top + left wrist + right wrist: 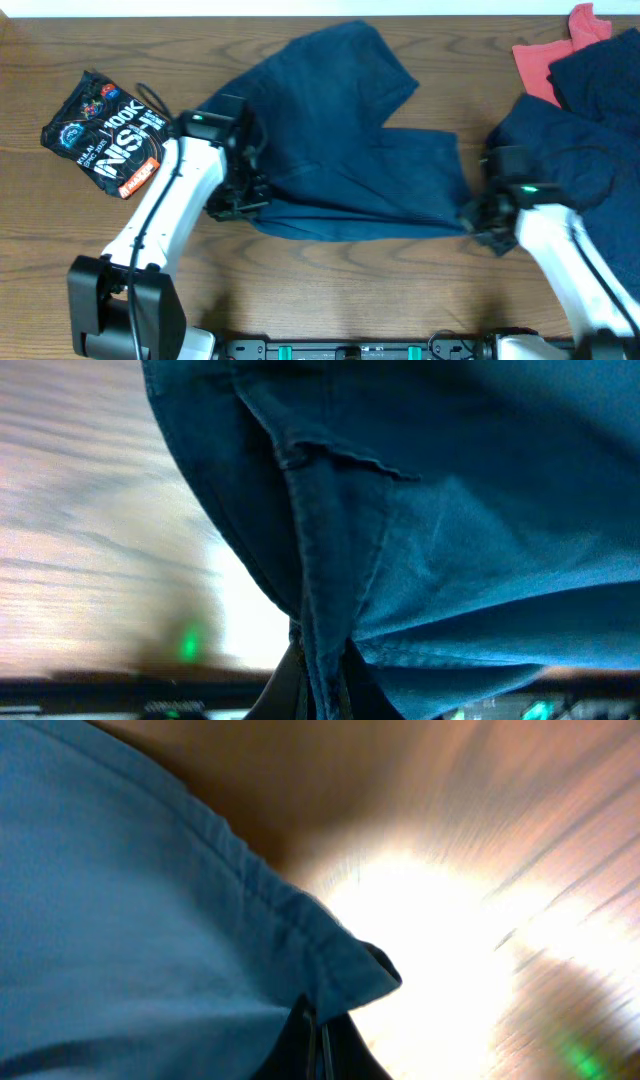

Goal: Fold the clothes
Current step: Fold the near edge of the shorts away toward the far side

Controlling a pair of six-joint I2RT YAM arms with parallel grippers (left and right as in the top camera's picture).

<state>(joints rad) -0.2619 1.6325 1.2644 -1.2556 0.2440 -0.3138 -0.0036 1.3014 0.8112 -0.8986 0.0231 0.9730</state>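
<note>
Clothing on a wooden table [330, 300], seen from above: a dark blue garment [350, 150] lies spread across the middle, and I hold its near edge at both ends. My left gripper [238, 195] sits at the garment's left end. In the left wrist view, its jaws are pinched together on a fold of the blue cloth, with a stitched seam [300, 540] running down into them. My right gripper [478, 215] sits at the right end. In the right wrist view, it is clamped on a corner of the hem [300, 925], and the bare tabletop beyond is washed out by glare. The edge between my two grippers runs left to right, parallel to my side of the table, and this is the garment's long axis as I hold it. All the rest of the cloth lies beyond that line, away from me, and one broad flap reaches toward the far edge. Both arms are about equally near the garment, one at each end. I judge that the fold has to carry this held edge straight away from me, over the body of the cloth. A pile of other clothes [590, 80], dark blue and red, sits at the far right, close behind my right arm. A snack bag [103, 130] lies to the far left, apart from the garment.
</note>
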